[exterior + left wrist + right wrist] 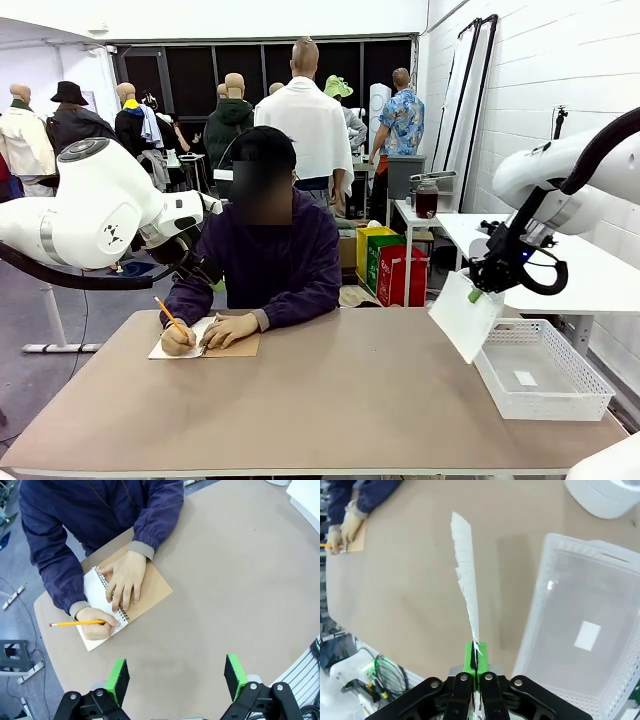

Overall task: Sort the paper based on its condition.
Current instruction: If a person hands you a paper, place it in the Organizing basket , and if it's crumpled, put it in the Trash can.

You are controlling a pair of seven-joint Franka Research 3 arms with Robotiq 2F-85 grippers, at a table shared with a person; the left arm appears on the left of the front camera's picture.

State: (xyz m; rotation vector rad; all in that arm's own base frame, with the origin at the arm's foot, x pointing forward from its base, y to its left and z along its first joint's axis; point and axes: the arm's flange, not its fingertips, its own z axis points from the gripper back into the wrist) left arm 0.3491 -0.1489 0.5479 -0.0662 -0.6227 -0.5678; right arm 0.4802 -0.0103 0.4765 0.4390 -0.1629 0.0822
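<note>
**Right tool holds one sheet in the air beside the basket**

The paper (465, 315) is one thin white sheet. It is clamped at its upper end by the right tool (478, 290) and hangs tilted above the counter (350, 400), touching nothing below. It is just beside the far left corner of the white basket (590, 385). In the right wrist view I see the sheet almost edge on, rising from between the green pads, and one long edge is ragged with torn holes. The pads are pressed together on the sheet, with no gap that I can see. The basket stands at the right end of the counter, and a small white rectangle (525, 378) lies on its bottom; I cannot tell what it is.

The left tool (175, 677) is high over the counter with its fingers wide apart and nothing between them. Under it, at the far side, a person writes in a spiral notebook (150, 587) with a brown cover. The writing hand (95, 627) holds a yellow pencil (75, 624), and the other hand (125, 580) lies flat on the notebook.
</note>
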